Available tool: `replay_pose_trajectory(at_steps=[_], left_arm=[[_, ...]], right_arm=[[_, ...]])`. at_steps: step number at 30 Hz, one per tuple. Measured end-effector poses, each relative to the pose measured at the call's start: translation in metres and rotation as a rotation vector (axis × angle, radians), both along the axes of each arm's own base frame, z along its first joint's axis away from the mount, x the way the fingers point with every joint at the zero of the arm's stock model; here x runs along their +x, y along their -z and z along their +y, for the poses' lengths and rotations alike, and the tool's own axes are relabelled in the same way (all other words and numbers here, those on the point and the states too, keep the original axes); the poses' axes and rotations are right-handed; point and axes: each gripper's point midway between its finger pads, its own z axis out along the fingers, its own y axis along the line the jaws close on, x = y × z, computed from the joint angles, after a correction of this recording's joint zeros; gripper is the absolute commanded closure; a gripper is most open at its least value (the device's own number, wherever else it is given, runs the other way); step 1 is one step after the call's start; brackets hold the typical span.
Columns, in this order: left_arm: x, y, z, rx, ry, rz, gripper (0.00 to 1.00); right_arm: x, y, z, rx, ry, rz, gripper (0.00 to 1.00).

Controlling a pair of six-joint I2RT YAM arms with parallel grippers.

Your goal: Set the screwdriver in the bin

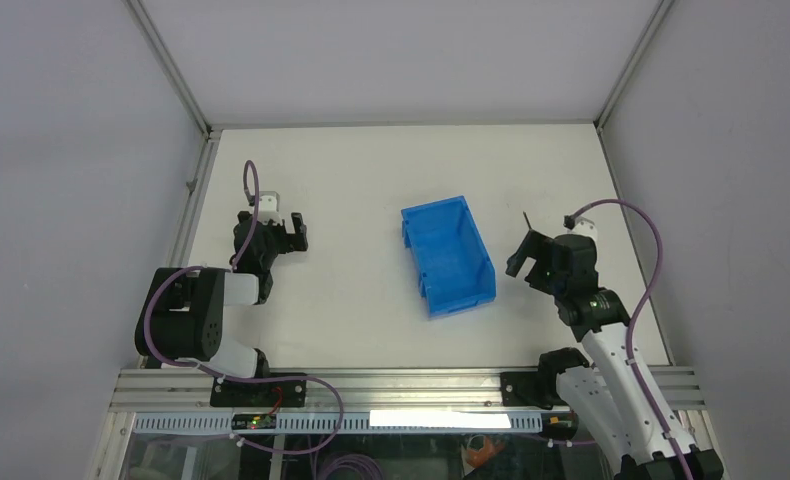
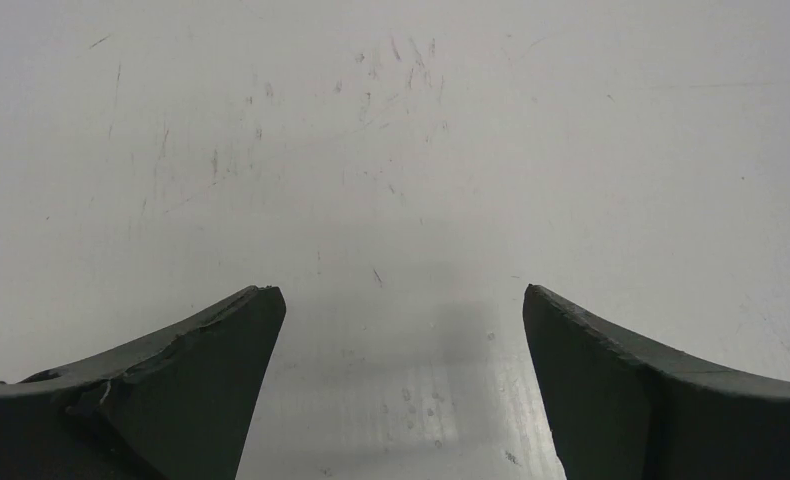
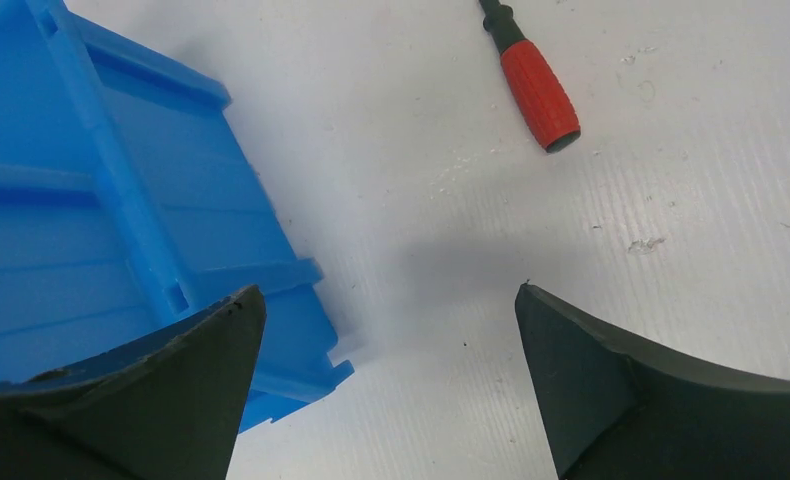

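The bright blue bin [image 1: 448, 255] stands in the middle of the white table. In the right wrist view the bin [image 3: 91, 200] fills the left side. The screwdriver lies on the table just right of the bin. Its red handle [image 3: 539, 95] shows in the right wrist view, ahead of the fingers. In the top view only its thin dark shaft [image 1: 527, 219] shows, and the gripper hides the handle. My right gripper [image 1: 524, 255] [image 3: 389, 290] is open and empty, hovering between the bin and the screwdriver. My left gripper [image 1: 291, 234] [image 2: 401, 295] is open and empty over bare table, far left of the bin.
The white table [image 1: 371, 180] is enclosed by grey walls and aluminium corner posts [image 1: 171, 65]. A metal rail [image 1: 401, 385] runs along the near edge by the arm bases. A purple cable [image 1: 651, 250] loops off the right arm.
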Motion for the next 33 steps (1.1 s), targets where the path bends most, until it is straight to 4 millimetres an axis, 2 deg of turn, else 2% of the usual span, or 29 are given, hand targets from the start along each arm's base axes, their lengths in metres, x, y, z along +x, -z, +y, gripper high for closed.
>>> replay_pose_trajectory(at_steps=[5,8,12,14,15,16,18,21,23,24,26,29,31,33], left_arm=[[0.0,0.0,0.0,0.0,0.0,0.0,0.01],[0.0,0.0,0.0,0.0,0.0,0.0,0.01],[0.0,0.0,0.0,0.0,0.0,0.0,0.01],[0.0,0.0,0.0,0.0,0.0,0.0,0.01],[0.0,0.0,0.0,0.0,0.0,0.0,0.01],[0.0,0.0,0.0,0.0,0.0,0.0,0.01],[0.0,0.0,0.0,0.0,0.0,0.0,0.01],[0.0,0.0,0.0,0.0,0.0,0.0,0.01],[0.0,0.0,0.0,0.0,0.0,0.0,0.01],[0.0,0.0,0.0,0.0,0.0,0.0,0.01],[0.0,0.0,0.0,0.0,0.0,0.0,0.01],[0.0,0.0,0.0,0.0,0.0,0.0,0.01],[0.0,0.0,0.0,0.0,0.0,0.0,0.01],[0.0,0.0,0.0,0.0,0.0,0.0,0.01]], right_arm=[[0.0,-0.004,-0.003,-0.011,0.007,-0.018,0.01],[0.002,-0.02,0.0,-0.01,-0.025,-0.048,0.01],[0.015,-0.071,0.008,-0.023,-0.096,-0.142,0.01],[0.029,-0.11,0.009,-0.052,-0.114,-0.169,0.01],[0.036,-0.123,0.009,-0.064,-0.117,-0.181,0.01],[0.046,-0.141,0.008,-0.094,-0.121,-0.153,0.01],[0.071,-0.165,0.009,-0.133,-0.132,-0.113,0.01],[0.11,-0.181,0.01,-0.179,-0.162,-0.002,0.01],[0.131,-0.167,0.008,-0.205,-0.181,0.113,0.01],[0.143,-0.148,0.005,-0.223,-0.194,0.204,0.01],[0.151,-0.107,-0.001,-0.242,-0.214,0.364,0.01],[0.141,-0.036,-0.015,-0.248,-0.233,0.641,0.01],[0.131,-0.001,-0.026,-0.241,-0.233,0.766,0.01],[0.118,0.025,-0.035,-0.233,-0.231,0.861,0.03]])
